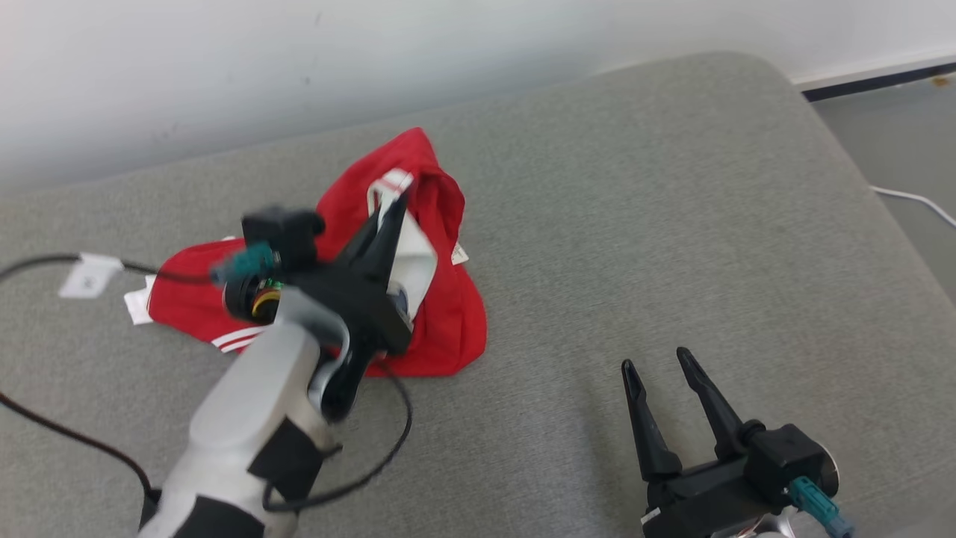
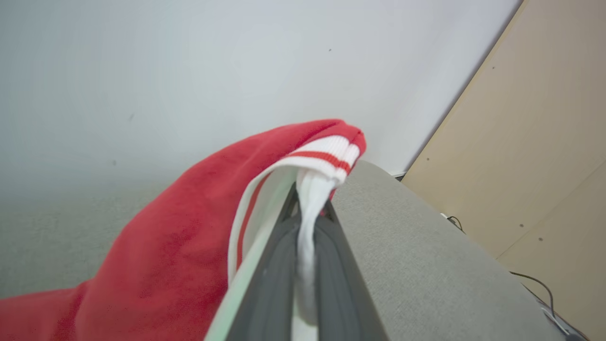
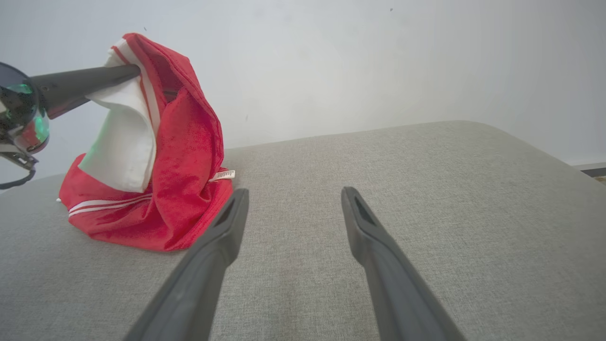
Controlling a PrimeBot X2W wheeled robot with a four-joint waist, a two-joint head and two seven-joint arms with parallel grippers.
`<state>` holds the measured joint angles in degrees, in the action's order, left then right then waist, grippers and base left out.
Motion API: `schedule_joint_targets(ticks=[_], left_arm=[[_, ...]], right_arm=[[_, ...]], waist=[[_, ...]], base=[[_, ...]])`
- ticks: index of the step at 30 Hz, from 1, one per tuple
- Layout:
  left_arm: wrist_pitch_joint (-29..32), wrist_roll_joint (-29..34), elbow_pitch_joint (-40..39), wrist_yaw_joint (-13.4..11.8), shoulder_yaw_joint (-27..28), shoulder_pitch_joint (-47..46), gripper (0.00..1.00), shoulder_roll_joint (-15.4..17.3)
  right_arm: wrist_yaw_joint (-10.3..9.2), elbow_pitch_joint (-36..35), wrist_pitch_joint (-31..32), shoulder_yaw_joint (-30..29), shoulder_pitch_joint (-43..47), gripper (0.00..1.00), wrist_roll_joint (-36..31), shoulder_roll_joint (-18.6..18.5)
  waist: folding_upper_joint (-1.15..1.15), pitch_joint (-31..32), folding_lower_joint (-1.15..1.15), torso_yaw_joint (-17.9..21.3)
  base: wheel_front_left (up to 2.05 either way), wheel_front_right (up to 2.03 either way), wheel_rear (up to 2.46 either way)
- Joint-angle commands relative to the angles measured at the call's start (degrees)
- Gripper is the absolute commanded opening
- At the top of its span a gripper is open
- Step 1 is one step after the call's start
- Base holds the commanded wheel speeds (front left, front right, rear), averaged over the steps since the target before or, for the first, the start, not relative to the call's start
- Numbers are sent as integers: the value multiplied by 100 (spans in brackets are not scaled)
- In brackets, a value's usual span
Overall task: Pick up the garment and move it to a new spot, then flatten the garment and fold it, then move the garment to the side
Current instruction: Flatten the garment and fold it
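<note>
The left gripper (image 1: 393, 209) pinches the white ribbed edge of the red garment (image 1: 448, 321), which lies bunched on the grey cushion (image 1: 635, 224), that edge tented up. The right gripper (image 1: 656, 362) hangs spread, well apart. I'd lift slowly, high enough that the trailing cloth clears the cushion before carrying.

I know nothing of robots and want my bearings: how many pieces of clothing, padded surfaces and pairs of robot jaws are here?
Garment, red with white trim: 1
Grey padded surface: 1
Pairs of jaws: 2 (left jaws shut on the garment, right jaws open over the surface)
Total: 4
</note>
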<state>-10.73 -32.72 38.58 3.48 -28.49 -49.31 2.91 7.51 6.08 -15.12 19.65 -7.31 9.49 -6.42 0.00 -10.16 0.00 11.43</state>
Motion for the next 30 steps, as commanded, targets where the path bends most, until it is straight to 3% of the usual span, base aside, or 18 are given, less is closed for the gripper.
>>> schedule_joint_targets(ticks=[1,6,14,23,26,30], left_arm=[[163,-390,-125,33,-65,-167,0,3],[825,-1978,-634,-109,-300,-661,0,-1],[1213,-3923,-1130,-878,-810,-1966,0,1],[140,-5936,-467,-1534,-1051,-3187,0,1],[71,-6609,36,-1564,-1483,-2849,0,2],[148,-6671,610,-1338,-1896,-2170,0,7]], right_arm=[[-3,11,-7,2,102,100,25,21],[-3,40,-7,-9,226,100,49,57],[-3,95,-7,112,351,100,85,64],[-3,149,-7,104,435,100,108,81],[-3,117,-7,49,431,100,96,105],[-3,60,-7,-49,476,100,82,114]], waist=[[0,191,0,149],[0,447,0,382],[0,713,0,801],[0,848,0,1120],[0,845,0,1172],[0,786,0,1130]], base=[[0,0,0],[0,0,0],[0,0,0],[0,0,0],[0,0,0],[0,0,0]])
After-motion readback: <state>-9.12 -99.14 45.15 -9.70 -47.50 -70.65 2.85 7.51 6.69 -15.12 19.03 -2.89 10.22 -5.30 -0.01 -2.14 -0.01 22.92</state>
